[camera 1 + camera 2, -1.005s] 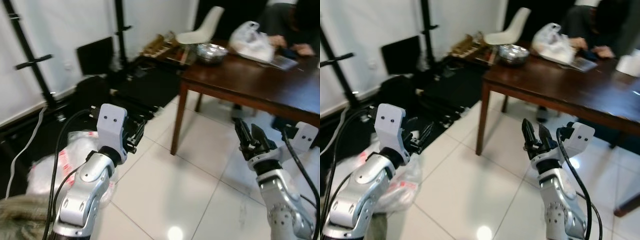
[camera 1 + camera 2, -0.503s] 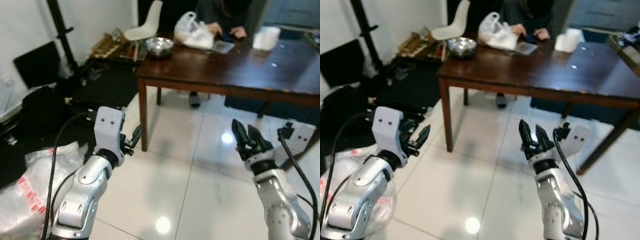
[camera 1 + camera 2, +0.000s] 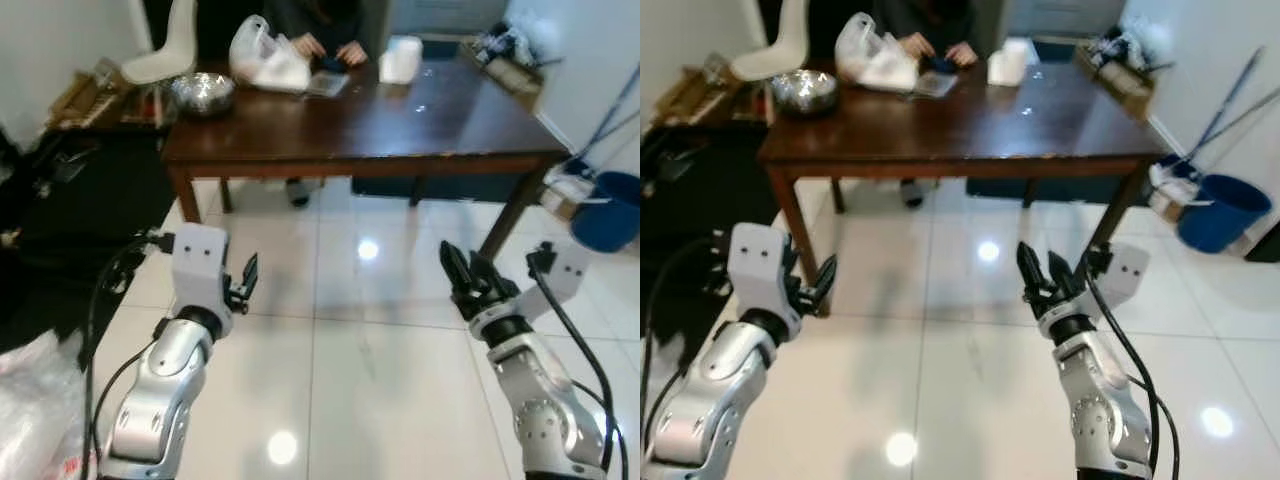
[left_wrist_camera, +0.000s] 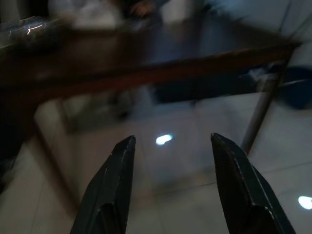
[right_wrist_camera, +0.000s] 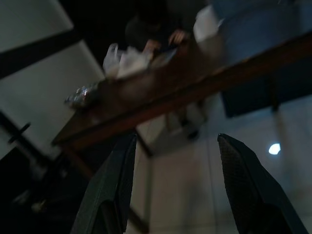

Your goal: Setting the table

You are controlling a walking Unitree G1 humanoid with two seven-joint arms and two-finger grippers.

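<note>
White tiled floor separates you from the dark wooden surface (image 3: 400,125), which carries a metal bowl (image 3: 202,92); left gripper (image 4: 168,146) and right gripper (image 5: 170,146), jaws wide, hold nothing, so setting looks unstarted.

No legible text, labels, brands, numbers or signs in any view. White plastic bag (image 3: 262,58) and white container (image 3: 401,60) on the desk (image 3: 400,125): surfaces show no readable print. Blue bucket (image 3: 1221,212) on the floor: plain. Wrist views too blurred and dark to read anything
</note>
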